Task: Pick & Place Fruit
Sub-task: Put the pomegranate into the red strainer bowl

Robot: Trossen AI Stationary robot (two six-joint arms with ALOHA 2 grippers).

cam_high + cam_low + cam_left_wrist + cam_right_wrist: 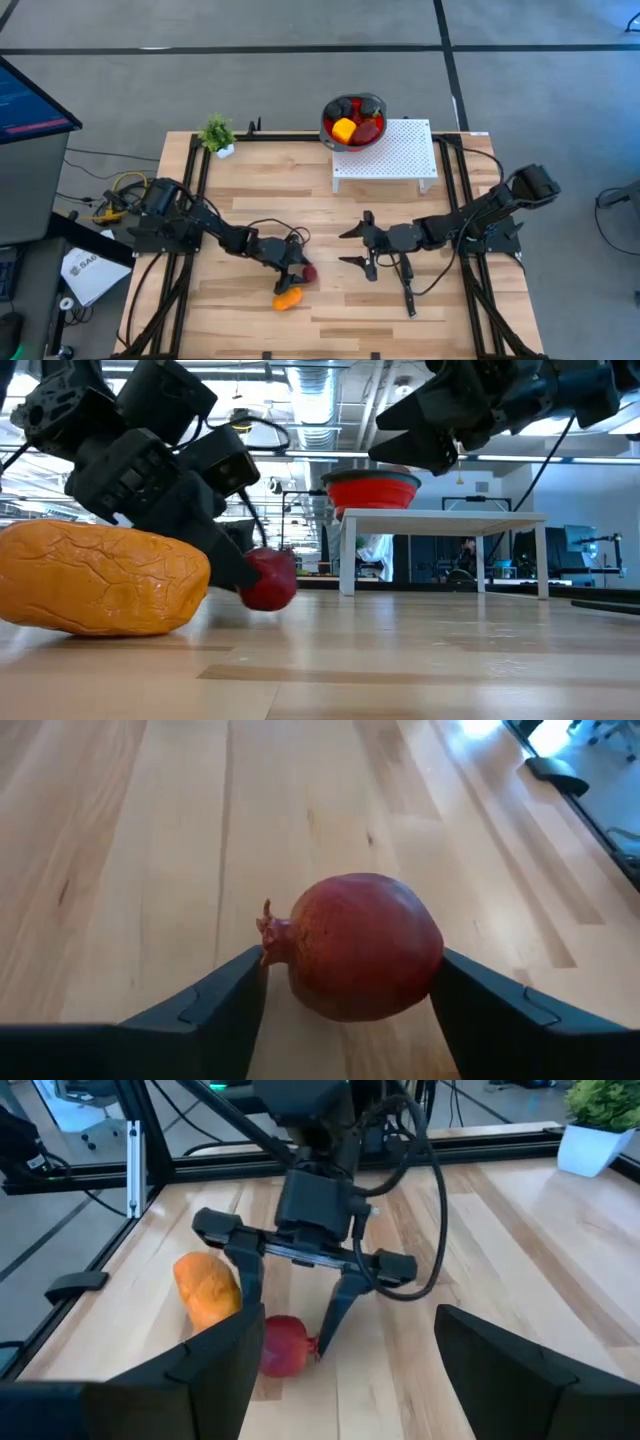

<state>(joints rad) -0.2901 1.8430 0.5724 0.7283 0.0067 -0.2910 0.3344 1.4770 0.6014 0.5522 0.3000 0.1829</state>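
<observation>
A dark red pomegranate-like fruit (360,945) (309,273) lies on its side on the wooden table, left of the middle. My left gripper (300,268) (290,1315) stands over it with a finger on each side. An orange fruit (287,298) (205,1285) (100,578) lies on the table just nearer than it. Other fruit, one yellow piece (343,130) with red and dark ones, sits in the red bowl (325,118). My right gripper (358,247) (350,1325) hovers open right of the middle, pointing at the left gripper. My left gripper is closing its two fingers on the red fruit. One fingertip (245,985) is by the crown end (272,928), the other (455,985) on the opposite rounded side (425,955). The fingers slant down from the table's left. The fruit rests on the table.
The red bowl stands on a white perforated stand (390,160) at the far edge. A black-handled knife (408,290) lies near my right gripper. A small potted plant (217,133) stands at the far left corner. Black frame rails (195,175) run along both sides.
</observation>
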